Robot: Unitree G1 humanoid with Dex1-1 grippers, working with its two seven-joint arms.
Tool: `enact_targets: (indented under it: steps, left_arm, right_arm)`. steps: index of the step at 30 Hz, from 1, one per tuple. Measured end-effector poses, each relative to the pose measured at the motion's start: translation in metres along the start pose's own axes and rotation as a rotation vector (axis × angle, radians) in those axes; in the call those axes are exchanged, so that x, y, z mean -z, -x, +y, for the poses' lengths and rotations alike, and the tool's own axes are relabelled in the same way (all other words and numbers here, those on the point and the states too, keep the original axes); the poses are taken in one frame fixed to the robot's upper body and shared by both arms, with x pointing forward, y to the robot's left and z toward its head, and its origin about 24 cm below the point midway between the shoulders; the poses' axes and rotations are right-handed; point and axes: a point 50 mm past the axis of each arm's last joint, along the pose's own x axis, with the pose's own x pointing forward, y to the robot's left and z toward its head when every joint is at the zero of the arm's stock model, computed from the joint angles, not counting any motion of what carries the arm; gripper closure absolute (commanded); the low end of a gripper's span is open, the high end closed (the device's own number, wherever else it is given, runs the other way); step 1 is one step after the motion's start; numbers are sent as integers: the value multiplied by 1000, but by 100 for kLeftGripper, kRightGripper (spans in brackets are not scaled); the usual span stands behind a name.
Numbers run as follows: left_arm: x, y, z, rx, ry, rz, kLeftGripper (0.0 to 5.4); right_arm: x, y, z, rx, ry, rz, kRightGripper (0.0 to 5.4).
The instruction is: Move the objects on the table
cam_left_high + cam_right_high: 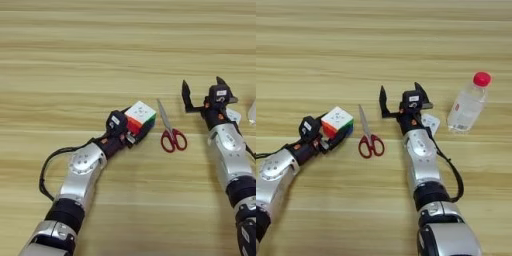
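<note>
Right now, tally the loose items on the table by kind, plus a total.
Multicoloured puzzle cube, at the left gripper: 1
Red-handled scissors: 1
Clear plastic bottle with red cap: 1
White flat item, partly hidden under the open right gripper: 1
Total: 4

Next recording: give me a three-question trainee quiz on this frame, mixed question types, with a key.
1. True or false: the right gripper is shut on the scissors.
2. Multiple choice: the left gripper is at the
A. bottle
B. puzzle cube
C. scissors
3. Fill in: the bottle's cap is ____.

Key
1. False: its fingers are spread open and hold nothing; the scissors lie on the table between the two grippers.
2. B: its fingers are closed on the cube.
3. Red.
</note>
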Motion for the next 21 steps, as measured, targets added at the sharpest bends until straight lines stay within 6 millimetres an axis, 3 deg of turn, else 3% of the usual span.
enact_targets:
  steps: [7,12,21]
  left_arm:
    - [-14,0,11,-93,-18,-64,213]
    - [-5,12,43,-310,-32,8,213]
    - [4,12,50,-380,-22,59,213]
  right_arm:
    - [0,0,0,1,0,1,0]
    - [2,1,0,1,-1,9,0]
    - [2,1,0,1,-1,9,0]
